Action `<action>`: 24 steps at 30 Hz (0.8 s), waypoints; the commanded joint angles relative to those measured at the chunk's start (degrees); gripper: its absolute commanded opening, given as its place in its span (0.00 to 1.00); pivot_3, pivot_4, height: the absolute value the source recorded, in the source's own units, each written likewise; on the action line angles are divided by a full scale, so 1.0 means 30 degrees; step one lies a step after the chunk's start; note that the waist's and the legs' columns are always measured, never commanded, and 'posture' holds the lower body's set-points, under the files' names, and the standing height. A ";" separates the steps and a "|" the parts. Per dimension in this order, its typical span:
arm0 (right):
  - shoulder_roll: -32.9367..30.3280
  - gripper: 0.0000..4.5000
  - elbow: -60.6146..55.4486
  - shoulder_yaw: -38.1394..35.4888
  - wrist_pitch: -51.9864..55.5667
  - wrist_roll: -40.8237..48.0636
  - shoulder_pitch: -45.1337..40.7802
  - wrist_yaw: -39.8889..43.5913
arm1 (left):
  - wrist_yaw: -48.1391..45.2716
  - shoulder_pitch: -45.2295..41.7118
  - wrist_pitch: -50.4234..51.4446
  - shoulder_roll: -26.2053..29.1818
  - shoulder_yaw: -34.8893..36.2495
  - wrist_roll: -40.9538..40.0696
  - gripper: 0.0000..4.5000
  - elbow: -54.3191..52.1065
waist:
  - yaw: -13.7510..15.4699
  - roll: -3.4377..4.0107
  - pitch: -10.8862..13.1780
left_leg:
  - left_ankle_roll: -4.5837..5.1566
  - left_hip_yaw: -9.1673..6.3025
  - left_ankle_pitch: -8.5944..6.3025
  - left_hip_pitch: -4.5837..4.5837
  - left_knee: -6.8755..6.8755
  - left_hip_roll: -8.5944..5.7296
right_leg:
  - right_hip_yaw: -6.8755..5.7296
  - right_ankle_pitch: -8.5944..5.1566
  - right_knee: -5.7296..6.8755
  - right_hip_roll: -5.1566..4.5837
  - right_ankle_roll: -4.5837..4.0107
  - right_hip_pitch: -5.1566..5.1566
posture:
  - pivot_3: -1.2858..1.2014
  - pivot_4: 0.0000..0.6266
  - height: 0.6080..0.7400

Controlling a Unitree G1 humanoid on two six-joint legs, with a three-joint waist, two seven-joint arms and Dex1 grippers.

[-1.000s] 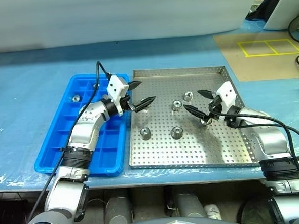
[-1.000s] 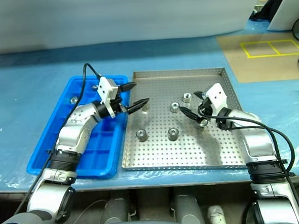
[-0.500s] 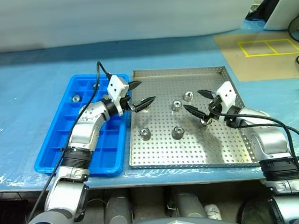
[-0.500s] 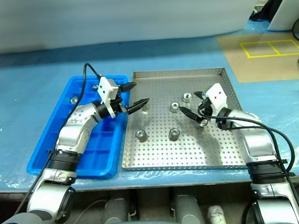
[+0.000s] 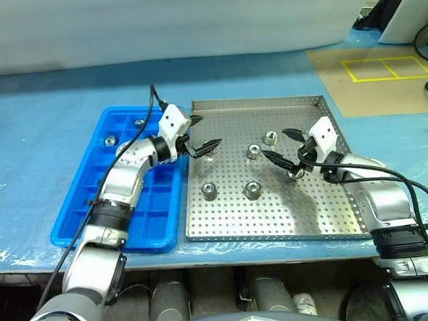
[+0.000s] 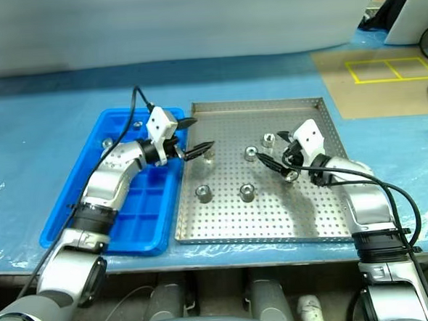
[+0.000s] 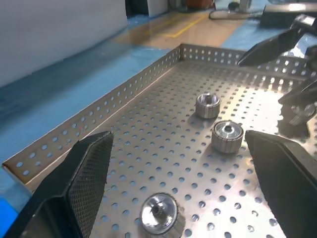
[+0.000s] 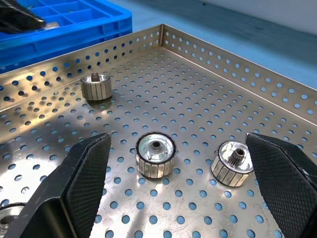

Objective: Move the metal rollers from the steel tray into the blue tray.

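1. The left gripper [image 5: 200,134] hangs over the steel tray's [image 5: 276,222] left edge, fingers spread wide and nothing between them.
2. Just ahead of its tips a roller [image 6: 208,154] sits on the tray floor; two more, one [image 7: 227,136] and another [image 7: 207,105], lie further along its line, toward the right gripper.
3. The right gripper [image 5: 279,146] hovers over the tray's right half, fingers likewise apart and empty.
4. Two rollers lie just ahead of its tips, one [image 8: 156,154] and another [image 8: 234,163]; one [image 5: 295,173] lies right below its lower finger.
5. Two rollers, one [image 5: 209,191] and another [image 5: 253,190], rest nearer the front rim, between the grippers.
6. Behind the left gripper lies the blue tray [image 5: 87,219], touching the steel tray, with rollers in two far compartments: one [image 5: 110,140] and another [image 5: 140,123].
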 commanded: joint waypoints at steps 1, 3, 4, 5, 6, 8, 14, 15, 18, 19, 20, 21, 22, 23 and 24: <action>0.0093 1.00 -0.0654 -0.0045 -0.0249 0.0045 0.0006 -0.0166 | -0.0446 -0.1790 -0.0383 -0.0076 -0.0504 0.0705 1.00 0.1479 | 0.0002 0.0000 0.0000 | 0.0001 -0.0001 0.0000 -0.0007 0.0000 0.0000 | -0.0001 0.0000 -0.0001 0.0000 0.0000 -0.0003 | 0.43 0.24 1.00; 0.0118 1.00 -0.0802 -0.0067 -0.0201 0.0010 0.0216 -0.0237 | -0.0752 -0.2914 -0.0692 -0.0151 -0.0879 0.1233 1.00 0.2590 | 0.0003 0.0001 0.0000 | 0.0004 -0.0001 -0.0001 -0.0012 -0.0001 0.0002 | -0.0003 0.0001 0.0000 0.0000 -0.0001 -0.0007 | 0.43 0.24 1.00; 0.0123 1.00 -0.0875 -0.0085 -0.0180 0.0008 0.0302 -0.0259 | -0.0925 -0.3383 -0.0748 -0.0241 -0.0970 0.1323 1.00 0.3039 | 0.0002 0.0001 0.0000 | 0.0005 -0.0003 -0.0001 -0.0012 0.0000 0.0002 | -0.0003 0.0001 0.0000 0.0000 -0.0001 -0.0007 | 0.43 0.24 1.00; 0.0134 1.00 -0.0921 -0.0081 -0.0154 0.0006 0.0335 -0.0292 | -0.1101 -0.3805 -0.0867 -0.0323 -0.1030 0.1408 1.00 0.3485 | 0.0010 0.0001 0.0000 | 0.0006 -0.0003 -0.0002 -0.0015 0.0000 0.0001 | -0.0003 0.0001 -0.0001 0.0000 -0.0001 -0.0006 | 0.42 0.24 1.00; 0.0097 1.00 -0.1006 -0.0065 -0.0224 -0.0081 0.0422 -0.0360 | -0.1423 -0.4399 -0.1025 -0.0415 -0.1216 0.1628 1.00 0.4157 | 0.0008 0.0001 0.0000 | 0.0007 -0.0004 -0.0002 -0.0021 0.0001 0.0000 | -0.0004 0.0001 -0.0003 0.0000 -0.0002 -0.0006 | 0.42 0.24 1.00; 0.0044 1.00 -0.1120 -0.0005 -0.0312 -0.0233 0.0590 -0.0485 | -0.2055 -0.5356 -0.1543 -0.0392 -0.1757 0.2303 1.00 0.5568 | 0.0012 0.0001 0.0000 | 0.0012 -0.0005 -0.0005 -0.0021 0.0002 -0.0004 | -0.0004 0.0001 -0.0007 -0.0003 -0.0002 -0.0003 | 0.42 0.24 1.00; 0.0170 1.00 -0.1613 0.0098 -0.0239 -0.0430 0.1125 -0.0820 | -0.4081 -0.7483 -0.3384 -0.0089 -0.3236 0.4383 1.00 0.9989 | -0.0039 0.0003 -0.0002 | 0.0013 -0.0004 -0.0007 -0.0012 0.0001 -0.0006 | -0.0005 0.0003 -0.0015 -0.0001 0.0005 -0.0002 | 0.41 0.24 1.00; 0.0192 1.00 -0.1740 0.0109 -0.0213 -0.0451 0.1218 -0.0910 | -0.4503 -0.7838 -0.3725 -0.0006 -0.3563 0.4838 1.00 1.0686 | -0.0040 0.0003 -0.0001 | 0.0013 -0.0006 -0.0007 -0.0014 -0.0001 -0.0005 | -0.0007 0.0003 -0.0016 -0.0001 0.0006 -0.0003 | 0.41 0.24 1.00; 0.0222 1.00 -0.1983 0.0120 -0.0150 -0.0461 0.1396 -0.1060 | -0.5040 -0.8663 -0.4365 -0.0058 -0.3855 0.5559 1.00 1.2163 | -0.0020 0.0003 -0.0002 | 0.0014 -0.0008 -0.0007 -0.0028 -0.0001 -0.0010 | -0.0011 0.0013 -0.0030 -0.0002 0.0022 -0.0004 | 0.41 0.24 1.00; 0.0229 1.00 -0.2025 0.0131 -0.0161 -0.0500 0.1461 -0.1102 | -0.4990 -0.8920 -0.4615 -0.0127 -0.3937 0.5833 1.00 1.2585 | -0.0002 0.0002 -0.0002 | 0.0015 -0.0008 -0.0007 -0.0033 -0.0001 -0.0012 | -0.0011 0.0015 -0.0035 -0.0005 0.0025 -0.0004 | 0.41 0.24 1.00; 0.0234 1.00 -0.2048 0.0145 -0.0180 -0.0542 0.1514 -0.1141 | -0.4869 -0.9150 -0.4851 -0.0195 -0.4014 0.6123 1.00 1.2995 | 0.0000 0.0002 -0.0001 | 0.0019 -0.0009 -0.0010 -0.0036 0.0001 -0.0014 | -0.0011 0.0016 -0.0041 -0.0006 0.0027 -0.0002 | 0.41 0.24 1.00; 0.0236 1.00 -0.2077 0.0158 -0.0186 -0.0566 0.1555 -0.1175 | -0.4786 -0.9321 -0.5056 -0.0252 -0.4037 0.6349 1.00 1.3329 | 0.0010 0.0002 -0.0002 | 0.0022 -0.0009 -0.0012 -0.0038 0.0003 -0.0016 | -0.0011 0.0017 -0.0041 -0.0009 0.0028 -0.0001 | 0.41 0.24 1.00; 0.0234 1.00 -0.2093 0.0187 -0.0210 -0.0604 0.1589 -0.1209 | -0.4746 -0.9470 -0.5216 -0.0314 -0.4102 0.6588 1.00 1.3641 | 0.0040 0.0002 -0.0002 | 0.0025 -0.0010 -0.0013 -0.0039 0.0003 -0.0017 | -0.0012 0.0017 -0.0043 -0.0011 0.0027 0.0000 | 0.41 0.24 1.00; 0.0236 1.00 -0.2120 0.0208 -0.0220 -0.0630 0.1616 -0.1240 | -0.4865 -0.9570 -0.5332 -0.0367 -0.4196 0.6807 1.00 1.3898 | 0.0042 0.0002 -0.0002 | 0.0029 -0.0009 -0.0016 -0.0040 0.0003 -0.0017 | -0.0012 0.0017 -0.0045 -0.0011 0.0028 0.0004 | 0.41 0.24 1.00; 0.0239 1.00 -0.2139 0.0219 -0.0226 -0.0649 0.1632 -0.1259 | -0.4967 -0.9644 -0.5431 -0.0411 -0.4241 0.6968 1.00 1.4099 | 0.0040 0.0002 -0.0002 | 0.0032 -0.0009 -0.0018 -0.0039 0.0002 -0.0019 | -0.0011 0.0017 -0.0049 -0.0012 0.0028 0.0005 | 0.41 0.24 1.00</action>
